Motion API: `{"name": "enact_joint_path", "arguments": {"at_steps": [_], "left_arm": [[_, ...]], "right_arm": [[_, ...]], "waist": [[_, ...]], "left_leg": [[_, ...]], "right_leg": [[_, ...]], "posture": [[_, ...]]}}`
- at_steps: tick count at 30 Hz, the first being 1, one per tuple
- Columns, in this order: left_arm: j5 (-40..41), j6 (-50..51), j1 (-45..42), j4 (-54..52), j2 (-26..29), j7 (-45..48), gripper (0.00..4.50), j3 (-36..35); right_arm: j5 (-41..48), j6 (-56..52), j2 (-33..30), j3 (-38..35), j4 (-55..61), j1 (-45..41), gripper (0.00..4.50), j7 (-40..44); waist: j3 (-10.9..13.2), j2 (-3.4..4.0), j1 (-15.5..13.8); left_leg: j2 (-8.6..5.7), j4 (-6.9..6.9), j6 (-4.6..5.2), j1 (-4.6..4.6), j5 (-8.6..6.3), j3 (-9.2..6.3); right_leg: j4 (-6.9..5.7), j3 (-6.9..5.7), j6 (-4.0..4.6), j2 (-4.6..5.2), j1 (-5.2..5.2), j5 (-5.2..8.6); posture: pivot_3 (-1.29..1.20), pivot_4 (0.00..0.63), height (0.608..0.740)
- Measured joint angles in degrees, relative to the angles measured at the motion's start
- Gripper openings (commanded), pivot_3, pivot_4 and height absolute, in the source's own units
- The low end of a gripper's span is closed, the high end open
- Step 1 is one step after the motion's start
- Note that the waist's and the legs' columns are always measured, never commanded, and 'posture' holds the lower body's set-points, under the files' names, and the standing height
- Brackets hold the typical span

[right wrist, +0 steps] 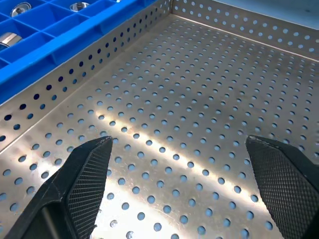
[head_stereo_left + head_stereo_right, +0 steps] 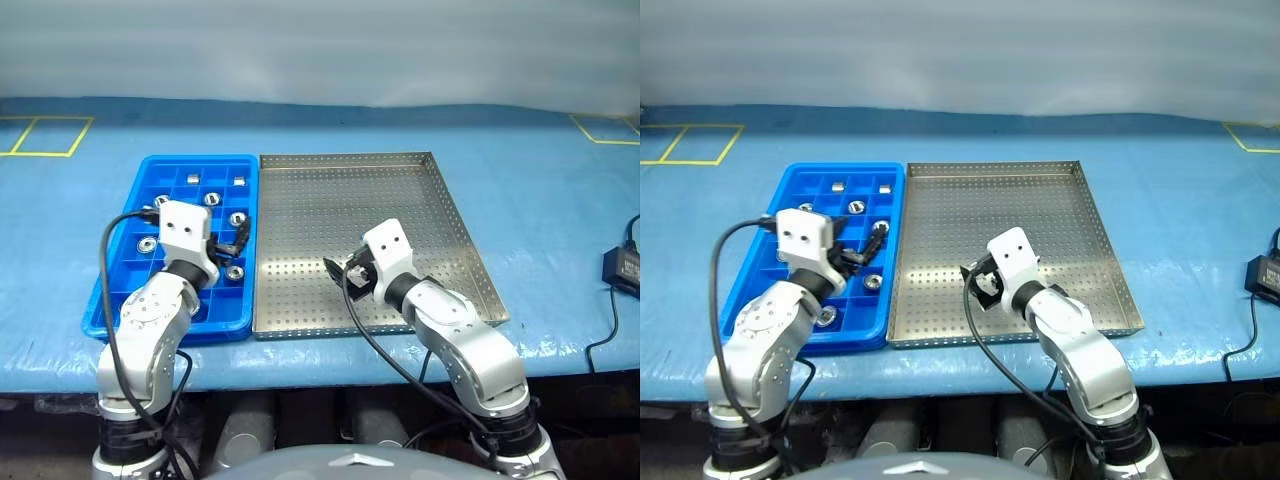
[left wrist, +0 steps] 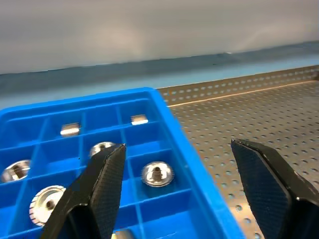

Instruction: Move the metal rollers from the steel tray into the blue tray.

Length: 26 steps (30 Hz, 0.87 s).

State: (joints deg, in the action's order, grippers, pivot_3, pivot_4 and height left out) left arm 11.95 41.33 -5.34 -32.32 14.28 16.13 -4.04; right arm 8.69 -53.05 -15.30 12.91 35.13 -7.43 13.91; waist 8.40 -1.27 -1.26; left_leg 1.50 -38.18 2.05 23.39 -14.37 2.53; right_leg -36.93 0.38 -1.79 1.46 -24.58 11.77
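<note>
The steel tray (image 2: pixel 400 190) lay bare of metal rollers (image 2: pixel 237 219); all visible rollers sat in compartments of the blue tray (image 2: pixel 120 290); the left gripper (image 3: pixel 179 189) and right gripper (image 1: pixel 179 184) both stood open, holding nothing; transfer judged essentially complete.

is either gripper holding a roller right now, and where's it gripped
Nothing is held. The left gripper is open over the blue tray's edge, with nothing between its fingers; the right gripper is open over the steel tray's bare floor.
</note>
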Motion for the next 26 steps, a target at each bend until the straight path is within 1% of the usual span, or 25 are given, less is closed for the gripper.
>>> {"name": "enact_joint_path", "arguments": {"at_steps": [5,12,14,26], "left_arm": [[1.45,-2.33,-1.55,3.82,3.11,6.72,3.66,4.95],[2.23,-4.81,-1.96,6.11,6.85,13.76,3.66,9.32],[2.21,-5.32,-1.92,6.5,8.87,15.45,3.66,10.21],[2.88,-5.58,-0.69,6.62,10.19,16.61,3.66,10.19]], "right_arm": [[0.71,0.72,-1.74,-1.11,2.06,3.25,4.5,1.17],[2.52,2.02,-3.67,-1.53,3.66,6.31,4.5,3.75],[2.76,2.34,-3.97,-1.58,3.83,6.78,4.5,3.77],[2.9,2.49,-2.96,-2.25,3.39,7.13,4.5,2.29]], "waist": [[0.0,0.0,0.6],[0.0,0.0,1.5],[0.0,0.0,1.81],[0.01,0.01,1.86]], "left_leg": [[0.0,0.0,0.01,0.0,-0.01,0.01],[0.02,0.0,0.02,-0.01,-0.01,0.02],[0.02,0.0,0.02,-0.01,-0.01,0.02],[0.03,0.0,0.02,-0.01,-0.01,0.03]], "right_leg": [[0.01,0.02,-0.02,0.0,-0.01,0.01],[0.0,0.04,-0.03,0.0,-0.01,0.03],[0.0,0.04,-0.03,0.0,-0.01,0.03],[0.0,0.05,-0.04,0.02,-0.02,0.03]], "posture": [[0.01,0.15,0.74],[-0.01,0.15,0.74],[-0.01,0.15,0.74],[0.01,0.15,0.74]]}}
